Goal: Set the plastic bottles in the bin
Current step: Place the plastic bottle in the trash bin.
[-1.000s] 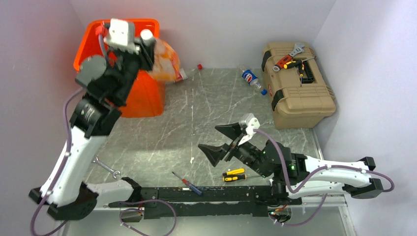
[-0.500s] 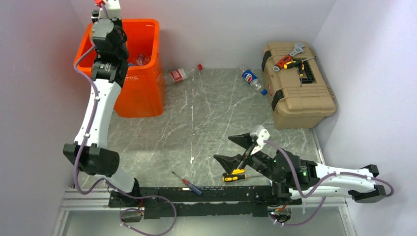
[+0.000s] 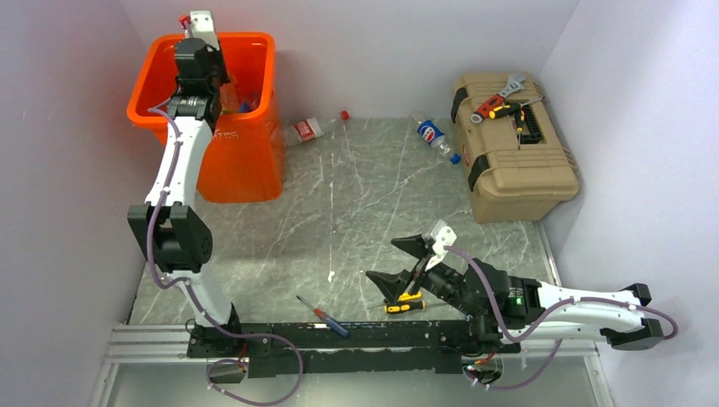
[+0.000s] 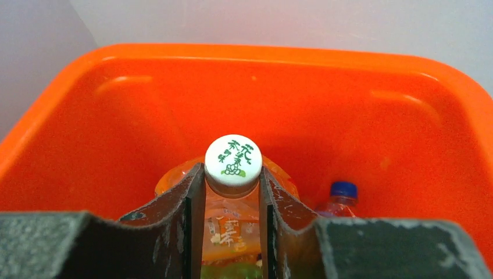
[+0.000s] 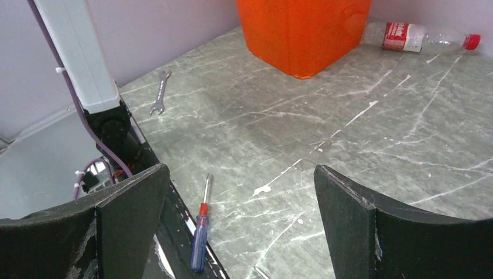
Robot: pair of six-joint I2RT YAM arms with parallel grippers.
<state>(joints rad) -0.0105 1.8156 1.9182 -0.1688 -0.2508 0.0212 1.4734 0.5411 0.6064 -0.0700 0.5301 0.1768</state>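
Left gripper [image 4: 231, 177] pinches white-capped bottle [image 4: 232, 156] by the neck, over bin [image 4: 360, 93], above blue-capped one [image 4: 342, 192]. Right gripper [image 5: 238, 197] wide, empty. Risk: thin neck hold, bottle may swing or snag on release. Red-capped bottle [image 3: 315, 128] and blue-label bottle [image 3: 434, 136] lie outside.

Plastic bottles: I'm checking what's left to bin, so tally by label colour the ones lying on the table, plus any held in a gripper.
Red-label bottle: 1
Blue-label bottle: 1
Orange-label bottle, white cap, gripped by the left gripper over the bin: 1
Total: 3
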